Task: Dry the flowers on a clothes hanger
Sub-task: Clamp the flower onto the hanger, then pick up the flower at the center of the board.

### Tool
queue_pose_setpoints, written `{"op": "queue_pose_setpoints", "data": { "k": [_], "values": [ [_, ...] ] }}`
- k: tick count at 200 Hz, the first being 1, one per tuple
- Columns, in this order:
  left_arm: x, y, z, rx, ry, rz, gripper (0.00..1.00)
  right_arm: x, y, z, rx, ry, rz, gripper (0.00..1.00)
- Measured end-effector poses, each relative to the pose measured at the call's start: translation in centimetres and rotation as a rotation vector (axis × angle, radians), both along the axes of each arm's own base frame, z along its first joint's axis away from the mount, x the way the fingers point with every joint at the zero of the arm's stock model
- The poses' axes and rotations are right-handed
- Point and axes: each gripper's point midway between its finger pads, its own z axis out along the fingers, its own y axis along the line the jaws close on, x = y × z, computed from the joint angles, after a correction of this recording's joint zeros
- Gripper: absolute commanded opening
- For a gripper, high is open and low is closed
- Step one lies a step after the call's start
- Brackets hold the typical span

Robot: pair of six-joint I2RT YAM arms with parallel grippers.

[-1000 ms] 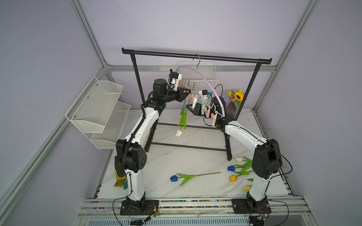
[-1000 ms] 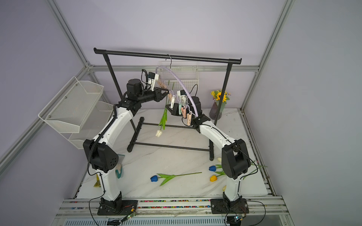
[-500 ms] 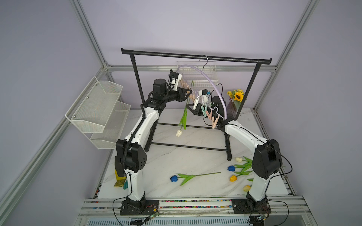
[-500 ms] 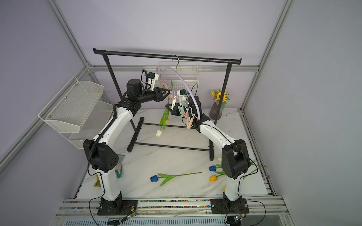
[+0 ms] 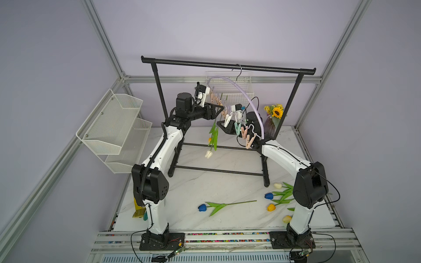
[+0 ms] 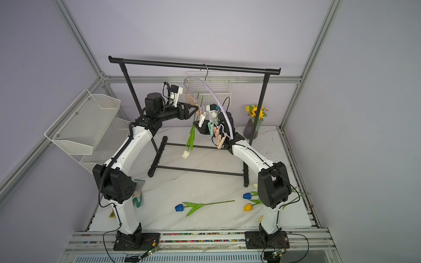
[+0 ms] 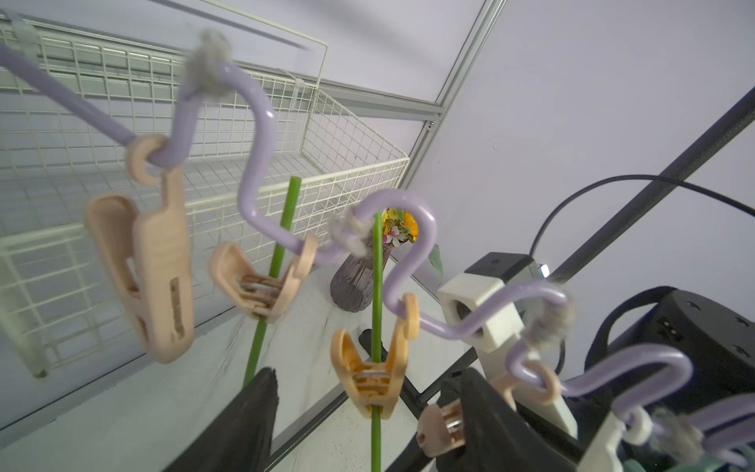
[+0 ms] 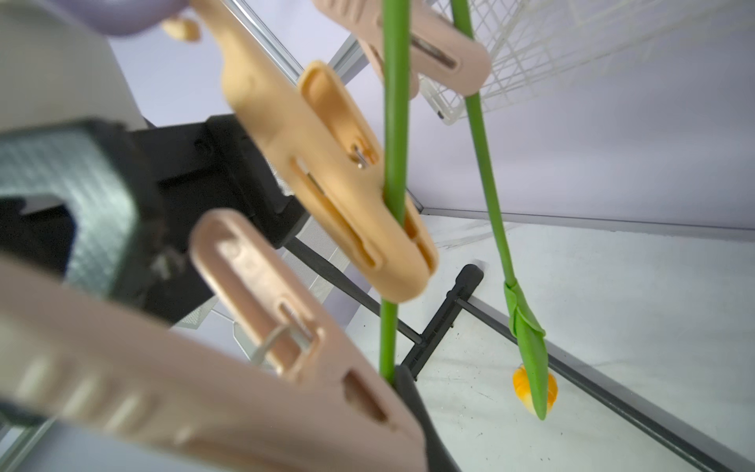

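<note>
You have the marble table (image 5: 193, 186) under everything, with the black garment rack (image 5: 193, 63) standing across its back half and both arms reaching up under its bar. White mesh shelves (image 5: 114, 127) hang on the wall to your left, a wire basket (image 5: 247, 82) hangs on the back wall, and a sunflower bouquet (image 5: 276, 112) stands by the rack's right post.

The clothes hanger (image 7: 263, 118) hangs from the bar by its wire hook (image 5: 238, 69) and sits skewed, one end high by the wire basket and the other low over your right wrist. Two of the flowers (image 5: 213, 134) hang from it head down, each stem nipped in its own peach clothespin (image 7: 369, 382). The white head (image 5: 209, 154) dangles lowest, and the yellow-orange head (image 8: 535, 388) shows in the right wrist view. The rest lie on the table: a blue tulip (image 5: 201, 207) alone near the front middle and a cluster (image 5: 269, 195) beside your right arm.

Your left claw (image 7: 367, 372) is open, its fingers spread wide on either side of a clipped stem and its pin, gripping nothing. Your right claw (image 5: 222, 126) sits just beside that stem, below the pin. One finger (image 8: 412, 408) shows next to the stem, but a blurred pink pin (image 8: 204, 388) covers the rest, so you cannot tell whether it is open or closed.
</note>
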Motion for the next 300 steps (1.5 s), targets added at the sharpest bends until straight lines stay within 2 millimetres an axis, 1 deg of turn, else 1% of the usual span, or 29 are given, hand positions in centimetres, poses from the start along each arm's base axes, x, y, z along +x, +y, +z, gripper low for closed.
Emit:
{"op": "queue_pose_setpoints", "data": {
  "k": [14,49,69,95,123,160,196,213,228,260,276,300],
  "values": [
    [-0.4,0.3,0.1,0.004,-0.004,0.003,0.71,0.1,-0.2,-0.5,-0.017,-0.005,-0.013,0.32],
    [-1.5,0.9,0.1,0.009,-0.002,0.014,0.71,0.2,-0.8,-3.3,-0.078,0.021,-0.046,0.4],
    [-2.0,1.1,0.1,0.01,0.0,0.022,0.71,0.0,-1.1,-4.5,-0.108,0.036,-0.053,0.43],
    [-2.9,1.5,0.1,0.013,0.004,0.032,0.71,-0.6,-1.7,-5.0,-0.132,0.032,-0.064,0.47],
    [-4.0,1.9,-0.1,0.013,0.014,0.042,0.7,-1.5,-2.4,-5.2,-0.15,0.027,-0.078,0.48],
    [-5.1,2.4,-1.2,0.017,0.05,0.055,0.68,-2.8,-3.4,-5.5,-0.173,0.024,-0.091,0.49],
    [-6.6,2.7,-4.0,0.023,0.134,0.051,0.66,-4.4,-4.4,-6.5,-0.202,0.045,-0.095,0.5],
    [-7.5,2.7,-5.9,0.036,0.184,0.046,0.65,-5.3,-4.9,-7.2,-0.22,0.062,-0.095,0.49],
    [-8.7,2.3,-7.9,0.056,0.235,0.033,0.65,-6.1,-5.3,-8.0,-0.237,0.083,-0.094,0.49],
    [-12.5,0.3,-11.7,0.124,0.331,-0.023,0.65,-7.9,-6.3,-9.8,-0.268,0.136,-0.093,0.49],
    [-14.8,-0.9,-13.5,0.173,0.357,-0.065,0.65,-9.0,-6.9,-10.6,-0.282,0.16,-0.095,0.49],
    [-19.2,-2.8,-16.3,0.264,0.374,-0.147,0.66,-10.6,-7.9,-11.3,-0.298,0.19,-0.104,0.49]
  ]
}}
